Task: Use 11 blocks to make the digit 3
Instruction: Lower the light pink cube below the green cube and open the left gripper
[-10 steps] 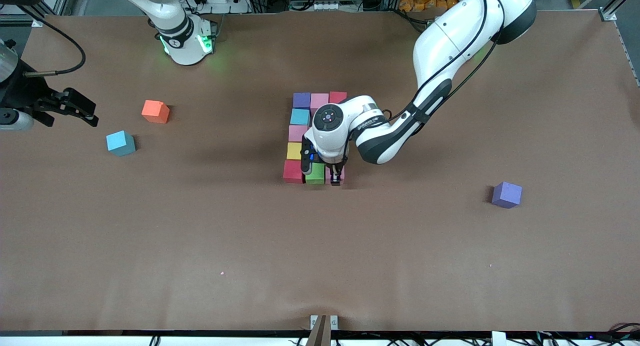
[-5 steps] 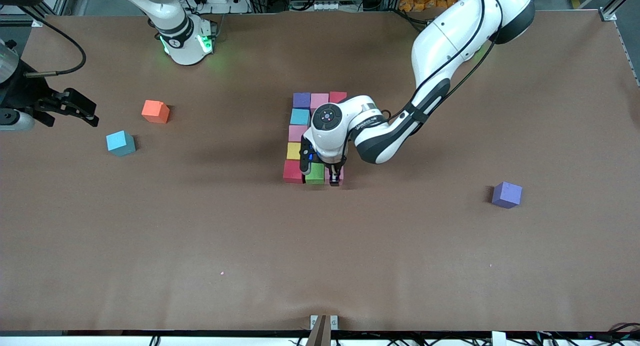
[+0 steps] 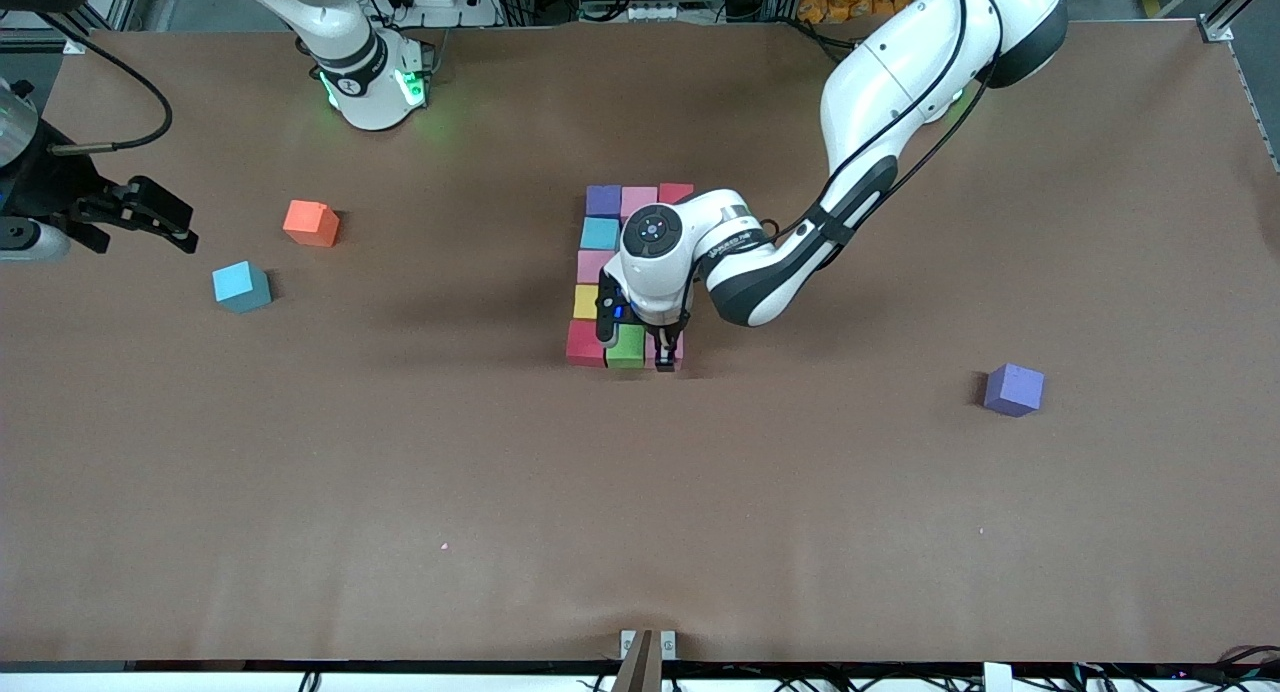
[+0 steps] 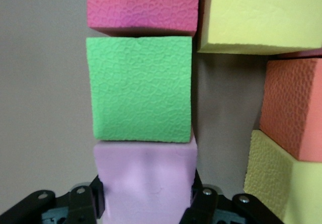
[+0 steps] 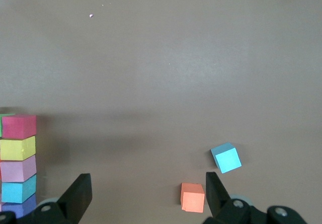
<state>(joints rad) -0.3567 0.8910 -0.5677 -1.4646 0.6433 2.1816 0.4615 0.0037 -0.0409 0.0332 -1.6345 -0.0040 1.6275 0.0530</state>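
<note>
In the middle of the table the blocks form a partial digit 3 [image 3: 603,272]: purple [image 3: 603,200], pink [image 3: 638,199] and red [image 3: 677,191] cubes in the row nearest the bases. A column of blue [image 3: 600,233], pink [image 3: 593,265], yellow [image 3: 586,301] and red [image 3: 584,342] cubes runs toward the camera. A green cube [image 3: 628,346] [image 4: 140,89] sits beside that red one. My left gripper [image 3: 667,358] [image 4: 145,196] is shut on a pale pink cube [image 4: 145,176] [image 3: 671,351] pressed against the green one. My right gripper [image 3: 172,222] [image 5: 148,189] waits open at the right arm's end.
Loose orange [image 3: 311,223] [image 5: 192,197] and blue [image 3: 241,286] [image 5: 226,157] cubes lie near my right gripper. A purple cube [image 3: 1013,389] lies toward the left arm's end. The left wrist view also shows orange-red [image 4: 294,105] and yellow [image 4: 256,15] cubes beside the green one.
My left gripper and its pink cube have edged slightly toward the green cube. The right arm has not moved.
</note>
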